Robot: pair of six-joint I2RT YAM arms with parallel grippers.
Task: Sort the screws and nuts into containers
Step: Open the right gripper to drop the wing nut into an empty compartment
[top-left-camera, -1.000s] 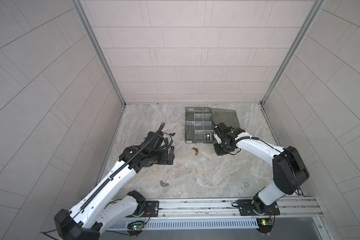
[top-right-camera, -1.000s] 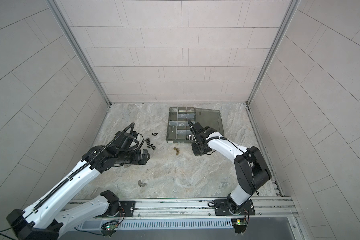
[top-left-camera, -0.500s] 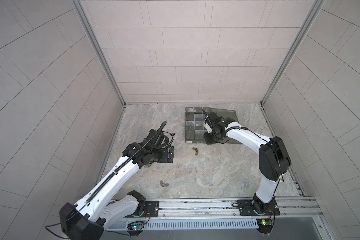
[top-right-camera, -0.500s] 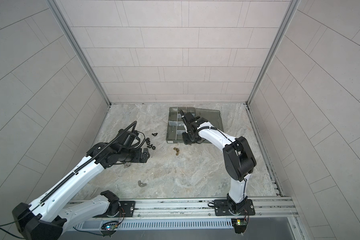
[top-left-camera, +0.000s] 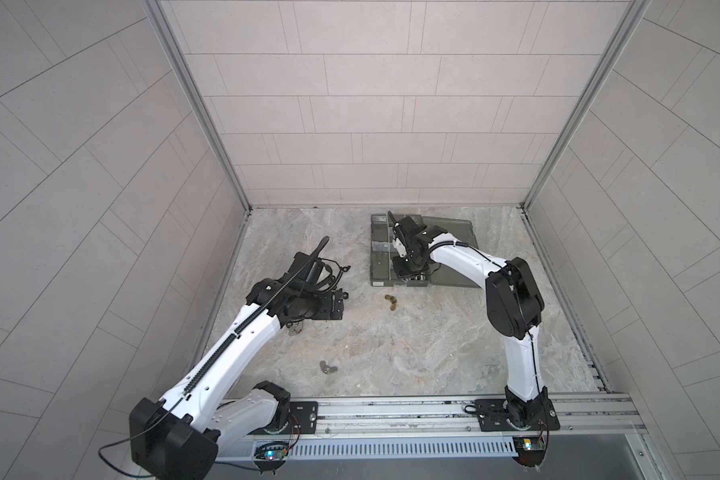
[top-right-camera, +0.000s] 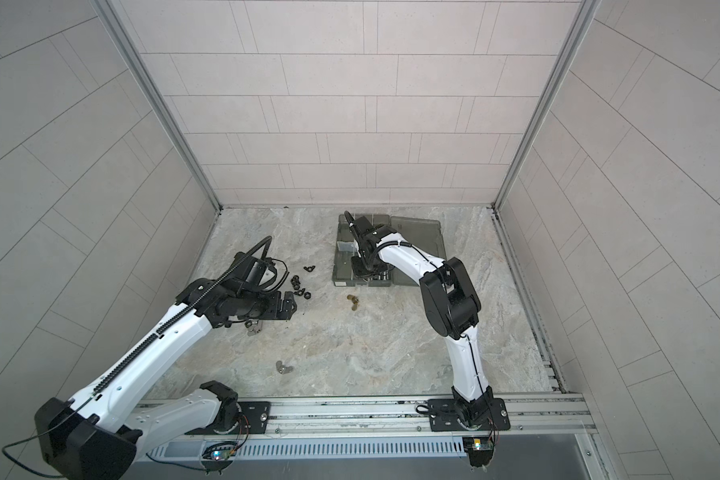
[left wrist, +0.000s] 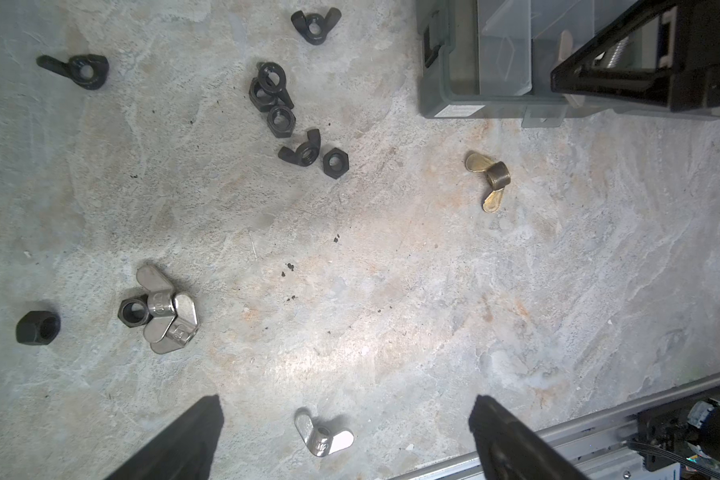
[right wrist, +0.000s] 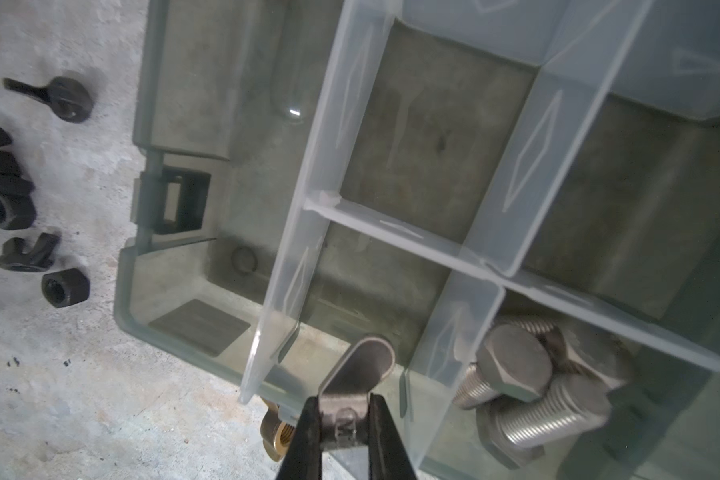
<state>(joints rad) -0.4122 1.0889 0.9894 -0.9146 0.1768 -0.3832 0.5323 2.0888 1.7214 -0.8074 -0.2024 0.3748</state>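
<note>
My right gripper (right wrist: 344, 419) is shut on a silver wing nut (right wrist: 356, 374) and hangs over the near end of the smoky-grey containers box (right wrist: 129, 291), seen in both top views (top-left-camera: 377, 249) (top-right-camera: 341, 266). The screws (right wrist: 528, 390) lie in the compartment beside it. My left gripper (left wrist: 347, 409) is open above the floor, with a lone silver wing nut (left wrist: 323, 434) lying between its fingers. Further off lie two stacked silver wing nuts (left wrist: 167, 316), several black nuts (left wrist: 279, 108) and a brass wing nut (left wrist: 489, 178).
The box's lid (top-left-camera: 454, 232) lies open flat to the right of the box. A brass nut (right wrist: 277, 436) sits on the floor just outside the box's near wall. The metal rail (top-left-camera: 391, 409) runs along the front edge; walls close in both sides.
My right gripper has swung from the floor in front of the box to above the box's compartments, carrying the silver wing nut. The left arm has barely shifted.
</note>
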